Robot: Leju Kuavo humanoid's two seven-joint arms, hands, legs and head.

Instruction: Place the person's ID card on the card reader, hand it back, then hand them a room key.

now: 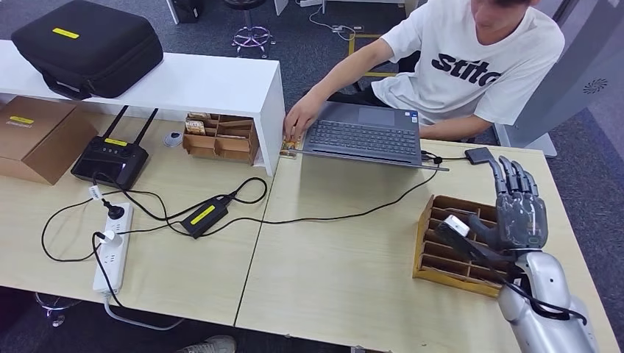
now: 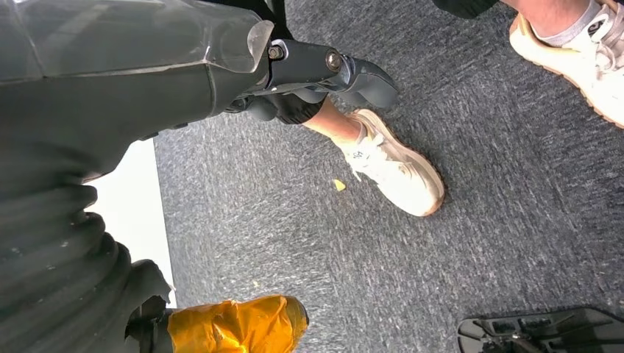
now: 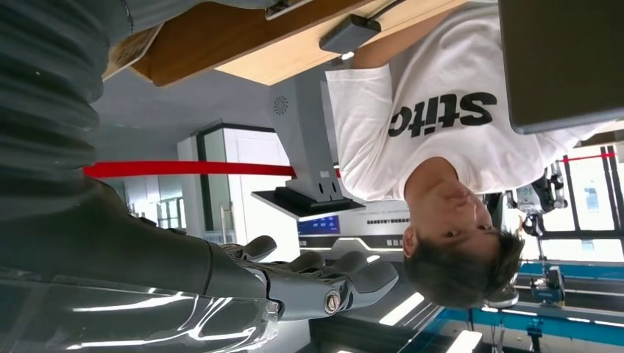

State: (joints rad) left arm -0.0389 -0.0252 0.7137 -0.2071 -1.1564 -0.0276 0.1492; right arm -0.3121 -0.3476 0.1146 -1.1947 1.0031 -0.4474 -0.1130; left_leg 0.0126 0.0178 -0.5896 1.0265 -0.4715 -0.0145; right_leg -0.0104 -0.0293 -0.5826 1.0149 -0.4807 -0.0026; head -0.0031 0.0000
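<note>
ID card [image 1: 291, 145]: on the table at the laptop's front-left corner, under the person's hand [image 1: 300, 118].

Right hand [image 1: 519, 208] is raised above the wooden slotted organizer [image 1: 434, 259] near the table's right edge, fingers extended upward, close together, holding nothing; it is well apart from the card. A small dark card reader [image 1: 480, 155] lies just beyond the fingertips. Left hand [image 2: 324, 77] hangs over grey carpet, fingers partly curled; it holds nothing.

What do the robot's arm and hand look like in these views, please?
The right arm is glossy silver, with a black cable looping along it. The right hand is dark grey with segmented fingers. In the left wrist view, the left hand has a grey ribbed cover and dark fingers.
</note>
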